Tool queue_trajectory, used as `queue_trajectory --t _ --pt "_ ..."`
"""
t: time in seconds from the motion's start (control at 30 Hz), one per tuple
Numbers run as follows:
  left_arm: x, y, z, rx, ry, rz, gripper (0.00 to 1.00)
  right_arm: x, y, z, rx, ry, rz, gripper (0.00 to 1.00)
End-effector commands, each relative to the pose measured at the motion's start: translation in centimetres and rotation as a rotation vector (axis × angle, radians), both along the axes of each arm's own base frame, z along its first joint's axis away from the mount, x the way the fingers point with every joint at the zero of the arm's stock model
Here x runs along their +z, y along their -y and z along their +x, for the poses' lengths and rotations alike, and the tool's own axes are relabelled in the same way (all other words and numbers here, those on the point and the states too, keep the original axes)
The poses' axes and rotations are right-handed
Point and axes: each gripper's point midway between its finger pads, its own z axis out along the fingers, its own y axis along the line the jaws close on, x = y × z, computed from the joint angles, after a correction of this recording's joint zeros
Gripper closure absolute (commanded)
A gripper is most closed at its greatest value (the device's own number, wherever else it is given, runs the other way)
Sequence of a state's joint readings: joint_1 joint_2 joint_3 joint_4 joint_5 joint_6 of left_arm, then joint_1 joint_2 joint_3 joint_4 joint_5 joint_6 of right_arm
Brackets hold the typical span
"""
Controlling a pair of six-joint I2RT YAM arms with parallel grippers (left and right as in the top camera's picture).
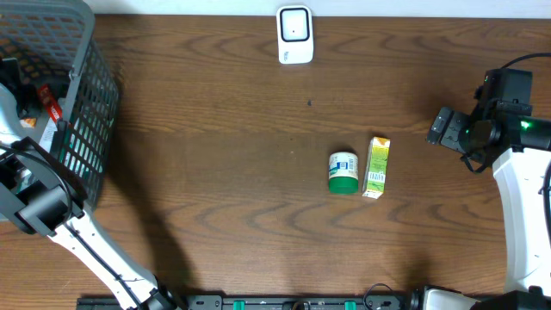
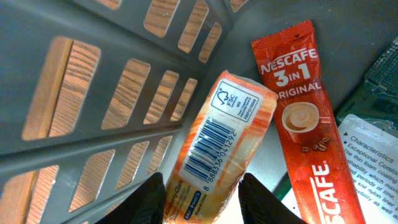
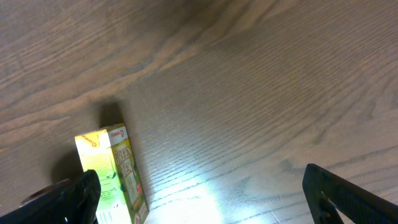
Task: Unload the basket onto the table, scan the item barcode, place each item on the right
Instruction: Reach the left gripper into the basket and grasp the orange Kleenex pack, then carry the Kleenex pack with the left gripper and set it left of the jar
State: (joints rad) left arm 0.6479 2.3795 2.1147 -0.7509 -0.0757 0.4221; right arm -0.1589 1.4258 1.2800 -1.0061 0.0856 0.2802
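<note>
Tilted orange packet, barcode upward

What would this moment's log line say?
left tool: astride orange packet in basket, grip unclear | right tool: open, beside carton

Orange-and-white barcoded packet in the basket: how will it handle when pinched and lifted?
The orange-and-white film-wrapped packet has rounded, glossy sides, so probably soft and slightly slippery. It leans against the grey slotted plastic basket wall, so it may tilt or slide once lifted.

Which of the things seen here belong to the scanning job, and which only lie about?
For the job: orange packet with barcode, left gripper around it, white scanner, basket.
Lying about: Nescafe sachet, green-and-white jar, yellow carton.
</note>
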Motion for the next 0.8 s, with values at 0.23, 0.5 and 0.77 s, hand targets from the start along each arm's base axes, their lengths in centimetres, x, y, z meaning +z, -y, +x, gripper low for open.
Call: queue_trajectory --t 0.23,0.5,0.77 --pt "-2.5 0.5 -0.7 0.006 -0.03 -0.045 0.74 0.2 0.3 -0.1 -0.001 0.003 -0.014 0.01" --pt "3.5 -0.4 0.6 0.108 0.14 0.009 0.86 0.2 0.3 -0.1 -0.001 0.003 -0.014 0.01" --pt "18.7 0.8 -0.7 0.256 0.464 0.078 0.88 0.2 0.3 -0.1 -0.001 0.003 -0.014 0.01"
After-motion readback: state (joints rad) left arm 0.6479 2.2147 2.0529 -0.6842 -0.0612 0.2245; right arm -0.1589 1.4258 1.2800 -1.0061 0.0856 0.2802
